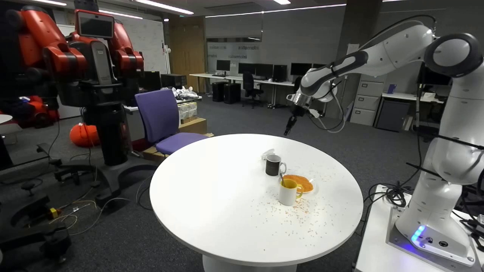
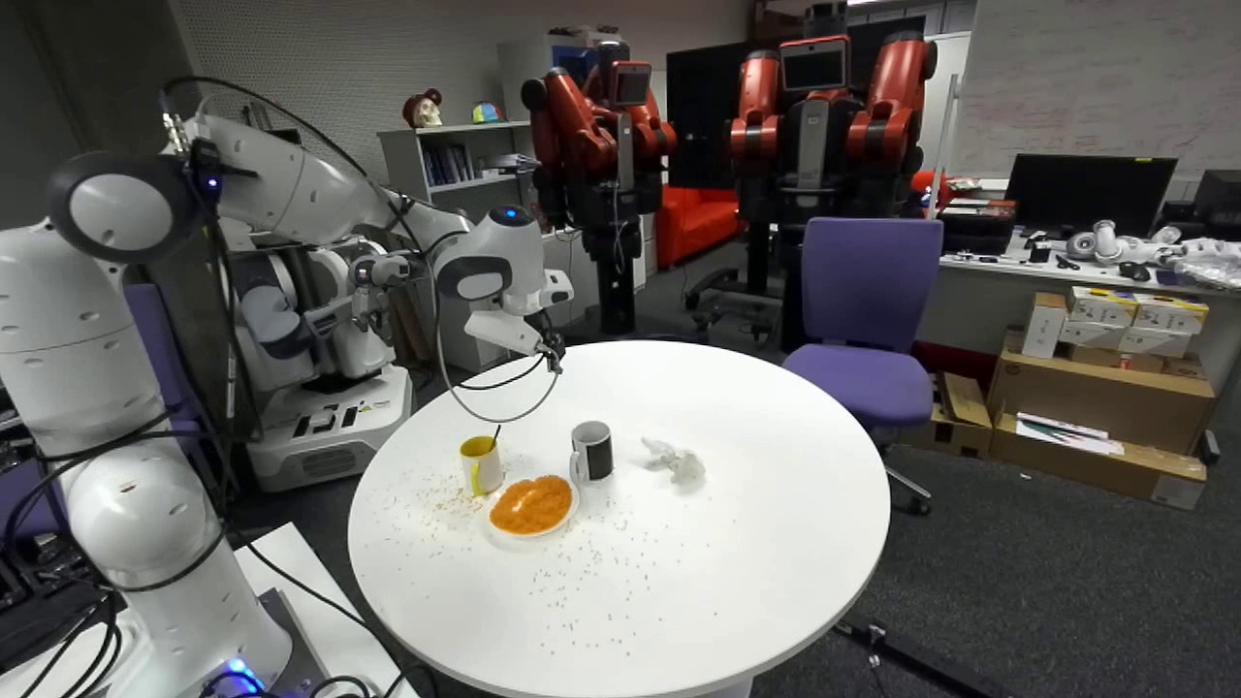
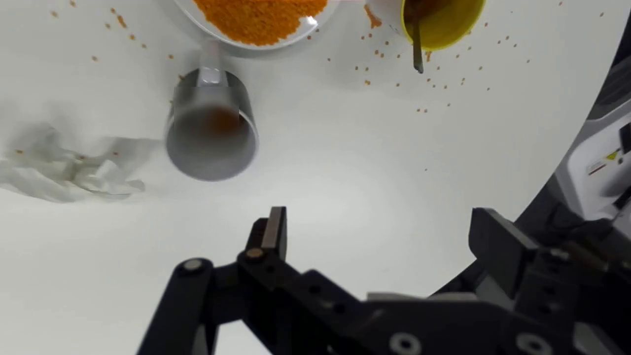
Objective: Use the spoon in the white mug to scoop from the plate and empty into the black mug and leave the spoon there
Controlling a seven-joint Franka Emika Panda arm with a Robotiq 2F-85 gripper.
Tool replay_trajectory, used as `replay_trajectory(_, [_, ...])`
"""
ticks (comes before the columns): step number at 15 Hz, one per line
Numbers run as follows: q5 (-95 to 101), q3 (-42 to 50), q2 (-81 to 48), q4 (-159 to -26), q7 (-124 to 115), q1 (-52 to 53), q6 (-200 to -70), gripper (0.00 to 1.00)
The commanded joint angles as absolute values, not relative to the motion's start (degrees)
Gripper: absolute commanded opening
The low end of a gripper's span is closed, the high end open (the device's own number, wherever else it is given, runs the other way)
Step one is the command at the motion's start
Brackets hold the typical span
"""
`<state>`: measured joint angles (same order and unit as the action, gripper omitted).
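Claw point(image 3: 379, 224), jaws parted wide with nothing between them, stands well apart from the spoon point(image 3: 417, 52), which leans in the white mug point(image 3: 451, 25) at the wrist view's top edge, handle projecting clawward.

In wrist view, located plate point(image 3: 310, 23) at top edge, first mug point(image 3: 446, 32) to its right with spoon point(image 3: 417, 47) inside, second mug point(image 3: 212, 160) below plate left of centre, wad point(image 3: 69, 176) at left edge. Noted grains point(image 3: 367, 83) around plate and first mug. In an exterior view, found mugs, plate and wad on table point(image 2: 776, 523), plate between mugs, lower in frame.
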<state>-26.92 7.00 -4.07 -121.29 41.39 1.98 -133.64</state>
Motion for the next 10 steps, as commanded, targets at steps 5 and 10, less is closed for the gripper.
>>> replay_trajectory(5, [-28.01, -2.39, -14.44, -113.05, 56.52, -1.08, -122.11, 1.00])
replay_trajectory(10, [-23.38, -4.72, -19.07, -107.37, 61.55, -1.11, -108.96, 1.00])
